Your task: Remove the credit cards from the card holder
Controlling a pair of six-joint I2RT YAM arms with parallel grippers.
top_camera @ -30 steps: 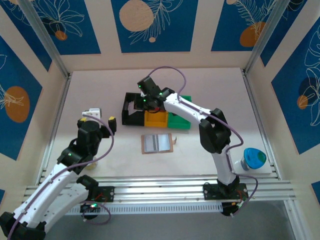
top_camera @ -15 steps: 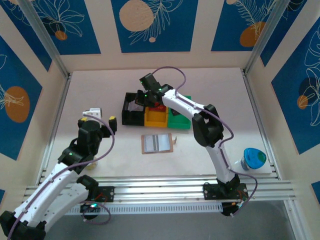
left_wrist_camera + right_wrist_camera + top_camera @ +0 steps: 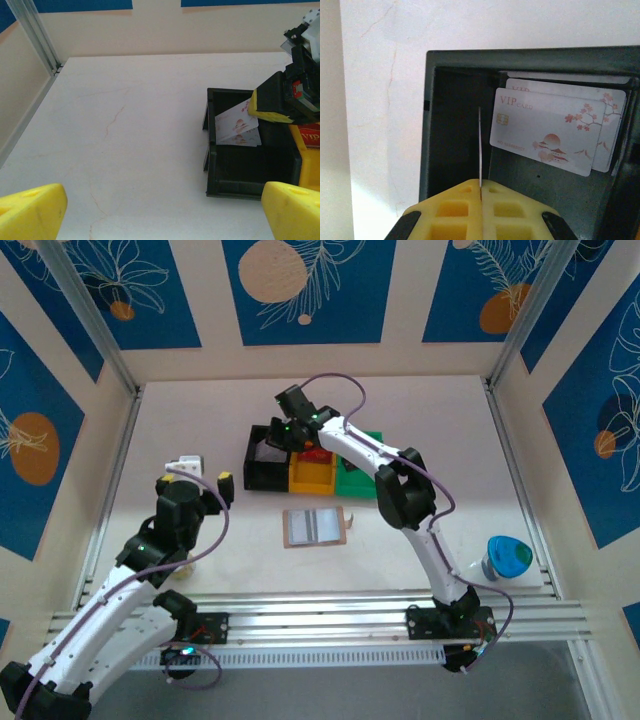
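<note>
Right hand (image 3: pixel 481 192), pinching a card (image 3: pixel 480 150) edge-on over the black bin (image 3: pixel 432 125), should lower before releasing onto the cards (image 3: pixel 545 132) inside; holder (image 3: pixel 315 526) lies spread on the surface near that bin; left hand (image 3: pixel 162 212) gapes, empty.

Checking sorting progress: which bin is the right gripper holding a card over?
The black bin, leftmost in the row, with VIP cards inside; not the yellow bin or green bin.

Left of the black bin (image 3: pixel 235 189) the surface (image 3: pixel 125 130) lies open right to the wall. The bin's mouth is crowded: the right claw (image 3: pixel 480 187) hangs over it, pinching a card (image 3: pixel 479 145) on edge, and several cards (image 3: pixel 545 135) lie in its back left part. The opened card holder (image 3: pixel 314 526) lies before the yellow bin (image 3: pixel 312 478), a gap between them.
</note>
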